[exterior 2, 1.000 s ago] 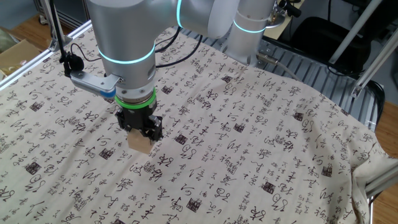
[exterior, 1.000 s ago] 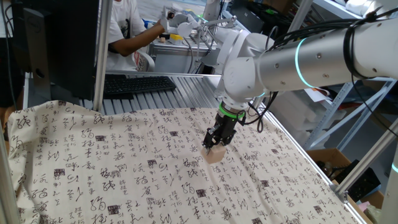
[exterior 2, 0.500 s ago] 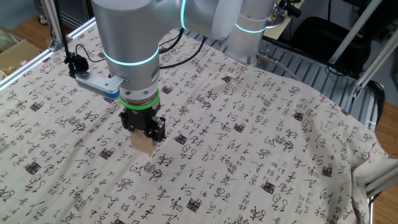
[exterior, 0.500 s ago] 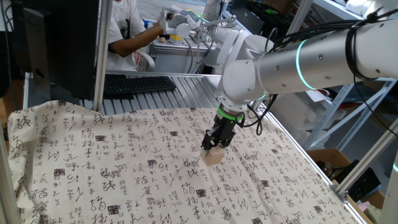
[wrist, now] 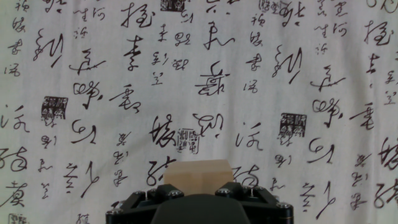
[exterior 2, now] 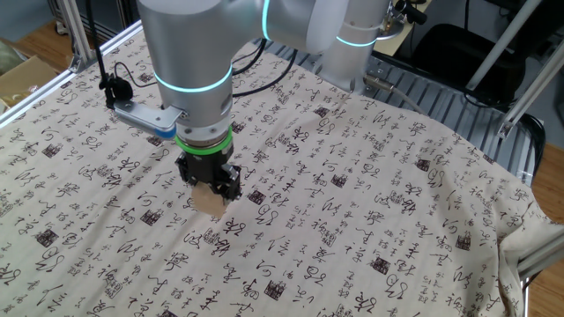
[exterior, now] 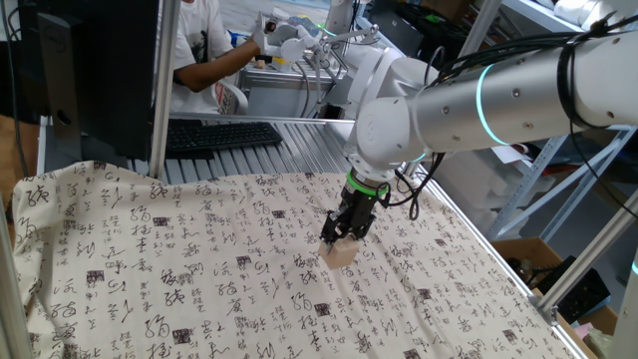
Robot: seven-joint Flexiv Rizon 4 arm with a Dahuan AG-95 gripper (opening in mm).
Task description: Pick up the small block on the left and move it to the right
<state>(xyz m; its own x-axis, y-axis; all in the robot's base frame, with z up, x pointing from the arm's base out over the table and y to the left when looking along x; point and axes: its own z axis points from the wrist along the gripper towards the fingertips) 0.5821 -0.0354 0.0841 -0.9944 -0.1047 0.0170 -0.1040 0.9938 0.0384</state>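
— What's the biggest thing over there?

— The bench (exterior: 478,269) itself, mostly covered with a pale cloth (exterior: 179,259) printed with black brush characters and little dark seal stamps. The cloth is rumpled along the far left edge and hangs over a corner on one side.

— And the robot?

— A big silver arm (exterior: 498,90) with glowing teal rings reaches in from the side and bends down over the middle of the cloth. Its wrist points straight down, with a green band just above the black head.

— Anything behind it?

— A black keyboard (exterior: 214,135) lies on the ribbed metal surface past the cloth, and a person in a white shirt (exterior: 199,40) sits further back. Metal frame posts stand around the bench.

— What about the claw?

— The claw (exterior 2: 211,192) is black, fingers down, pinching the small block (exterior 2: 209,202) from two sides — the tan cube pokes out below the fingertips.

— Where is the block exactly?

— Near the middle of the cloth, low over it. From either side camera I can't tell whether its underside touches the fabric or hangs just clear. From the hand camera the block (wrist: 198,177) sits right at the bottom centre, its light wooden face showing between the black finger mounts, with printed characters all around it.
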